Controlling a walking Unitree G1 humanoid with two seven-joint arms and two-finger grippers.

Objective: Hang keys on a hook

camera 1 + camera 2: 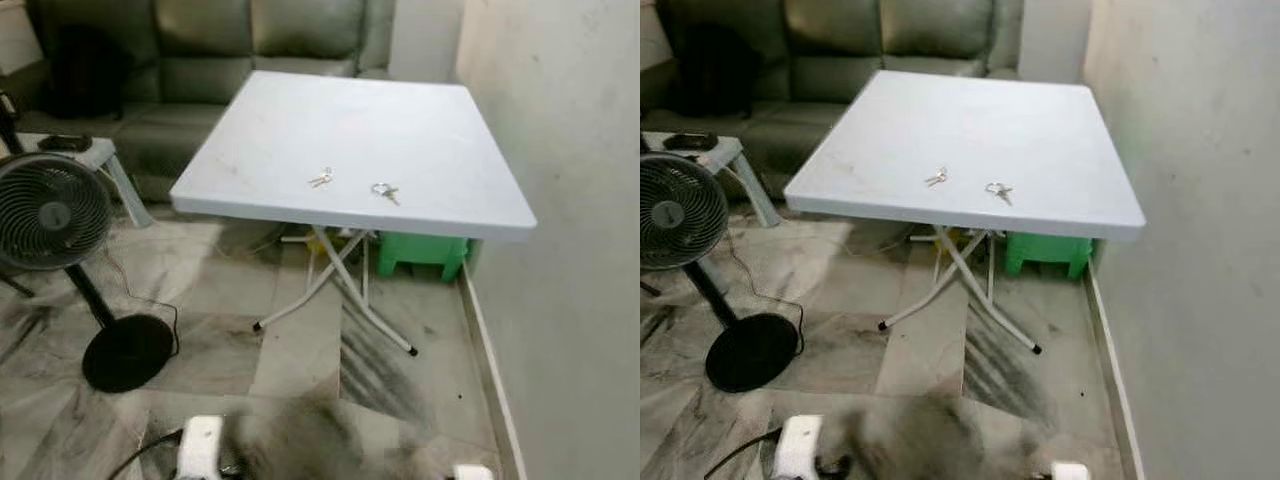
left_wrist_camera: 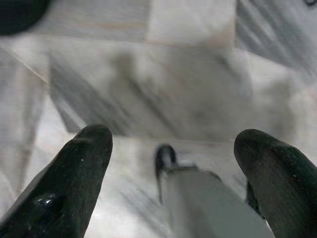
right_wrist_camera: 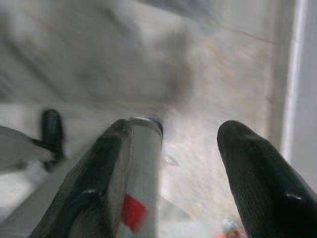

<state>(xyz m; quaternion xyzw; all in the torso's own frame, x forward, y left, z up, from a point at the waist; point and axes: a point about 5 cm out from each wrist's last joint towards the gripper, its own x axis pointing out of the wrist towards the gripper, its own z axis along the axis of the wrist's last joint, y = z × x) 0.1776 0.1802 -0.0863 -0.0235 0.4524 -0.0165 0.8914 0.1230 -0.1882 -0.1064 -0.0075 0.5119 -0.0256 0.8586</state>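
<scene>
Keys [image 1: 321, 179] and second key bunch [image 1: 385, 191] on white table [image 1: 280, 130], left gripper [image 2: 171, 148] and right gripper [image 3: 190, 144] jaws released above floor.

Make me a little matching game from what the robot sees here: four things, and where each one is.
Things:
1. keys
2. green stool
3. fan
4. sofa

Places:
A. behind the table
B. on the floor to the robot's left
C. on the tabletop
D. under the table, by the wall

Pairs: 1-C, 2-D, 3-B, 4-A
</scene>
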